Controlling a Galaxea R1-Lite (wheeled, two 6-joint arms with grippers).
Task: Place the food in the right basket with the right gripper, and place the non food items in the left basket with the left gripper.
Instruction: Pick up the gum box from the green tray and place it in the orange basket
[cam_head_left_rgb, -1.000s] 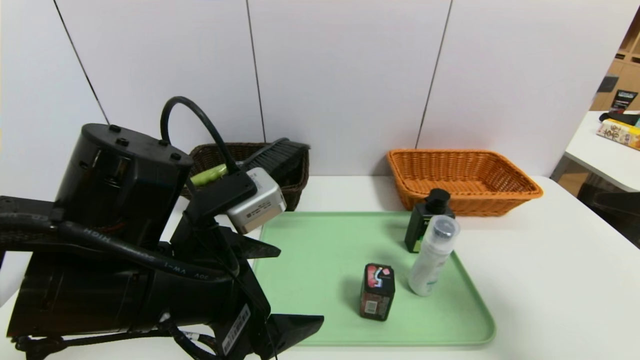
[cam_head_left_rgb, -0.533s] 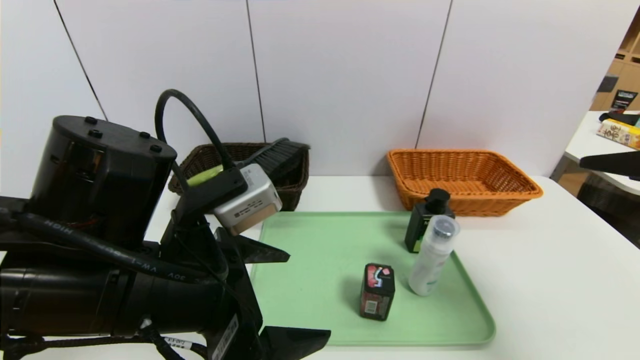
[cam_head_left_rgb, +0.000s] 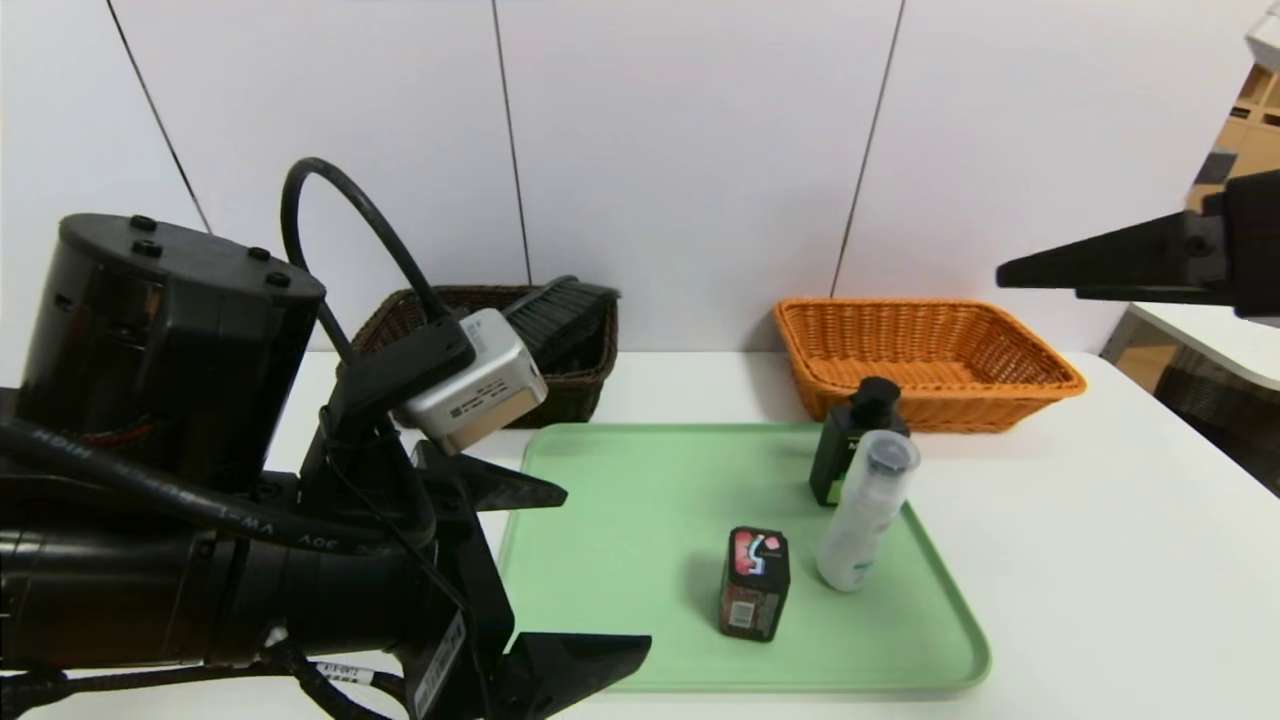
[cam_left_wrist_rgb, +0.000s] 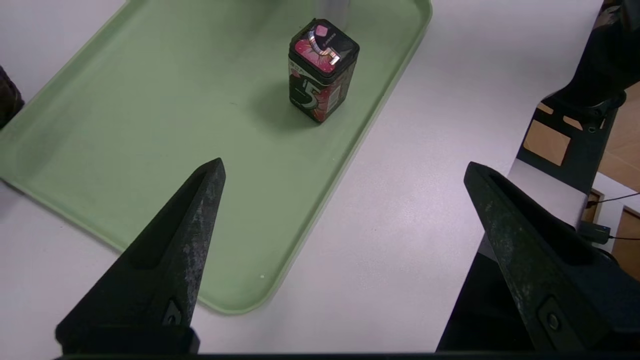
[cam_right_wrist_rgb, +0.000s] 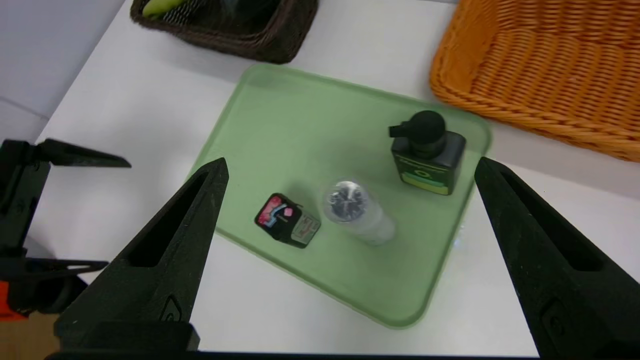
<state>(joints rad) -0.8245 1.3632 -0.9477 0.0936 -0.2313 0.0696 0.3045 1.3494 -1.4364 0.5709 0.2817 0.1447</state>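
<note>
**Right hand swung into view above the orange basket**

Since a second earlier, the right hand (cam_head_left_rgb: 1010, 278) had entered high at the right, fingers spread and empty. At left, the left hand (cam_head_left_rgb: 590, 572) hung spread beside the green tray (cam_head_left_rgb: 620, 500), blocking part of the dark brown basket (cam_head_left_rgb: 585, 385) holding the brush (cam_head_left_rgb: 560, 305). On the tray stood the black packet (cam_head_left_rgb: 754, 583), white bottle (cam_head_left_rgb: 864, 512) and pump bottle (cam_head_left_rgb: 850, 440), the orange basket (cam_head_left_rgb: 925, 360) behind.

The head camera looked forward and down over the white table (cam_head_left_rgb: 1100, 560) toward the wall; the left wrist camera sat low and close, facing across the green tray's (cam_left_wrist_rgb: 150, 125) near corner; the right wrist camera looked down from higher up, taking in the whole tray (cam_right_wrist_rgb: 310, 130); all three shared the tray.
</note>
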